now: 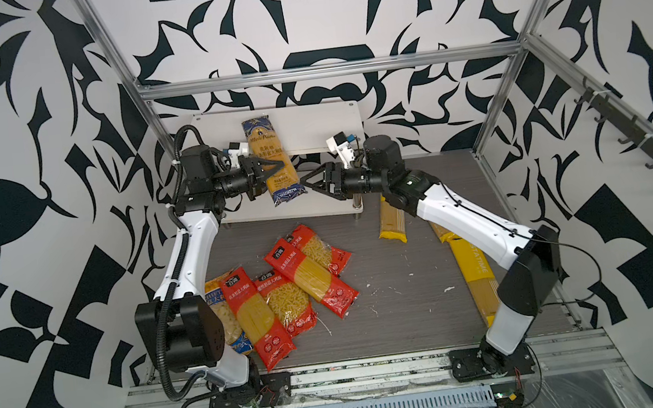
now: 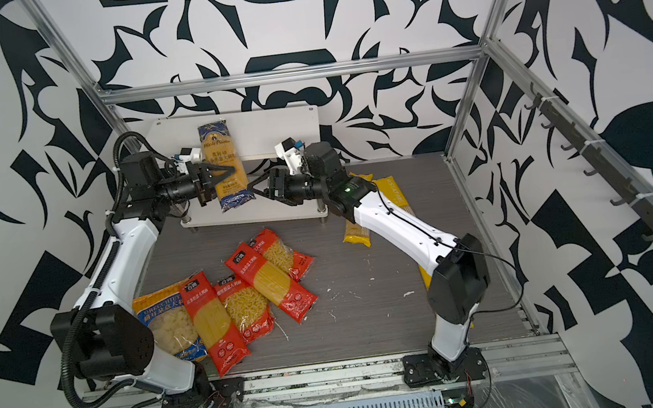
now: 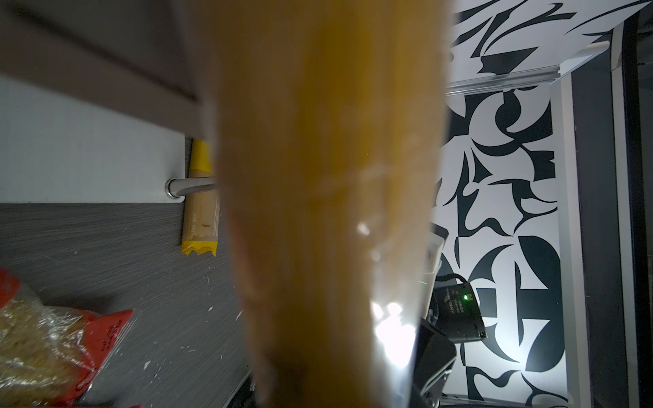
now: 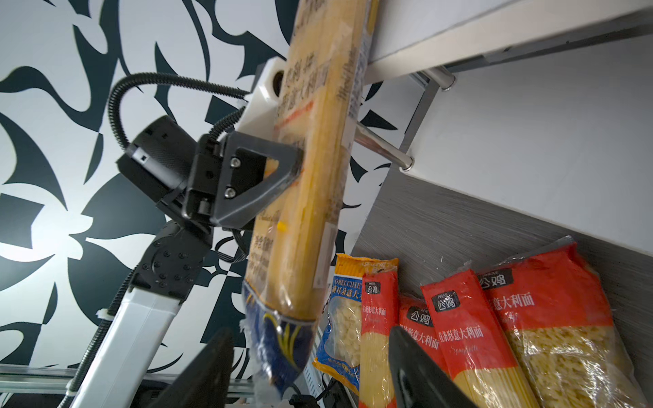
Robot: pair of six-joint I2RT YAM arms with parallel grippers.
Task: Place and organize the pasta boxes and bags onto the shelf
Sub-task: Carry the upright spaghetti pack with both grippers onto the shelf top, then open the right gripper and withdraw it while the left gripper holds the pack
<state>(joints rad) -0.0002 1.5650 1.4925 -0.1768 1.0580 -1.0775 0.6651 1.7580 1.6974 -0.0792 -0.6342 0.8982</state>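
Observation:
My left gripper [image 1: 275, 165] is shut on a long orange-yellow pasta packet with dark-blue ends, gripping it about mid-length. The packet leans on the front edge of the shelf's [image 1: 316, 126] top board, and its lower end hangs in front of the bottom board. My right gripper [image 1: 305, 182] [image 4: 311, 356] is open just right of that lower end [image 4: 279, 339], which shows between its fingers without visible contact. In the left wrist view the packet [image 3: 328, 176] is a blur that hides the jaws. Red packets [image 1: 310, 282] and a blue-orange packet [image 1: 224, 317] lie on the table.
Yellow packets [image 1: 392, 222] [image 1: 475, 276] lie on the table under my right arm, right of the shelf. Aluminium frame rails [image 1: 326, 70] stand behind and beside the shelf. A rail of hooks [image 1: 644, 143] runs along the right wall. Pasta crumbs [image 1: 447, 288] dot the table.

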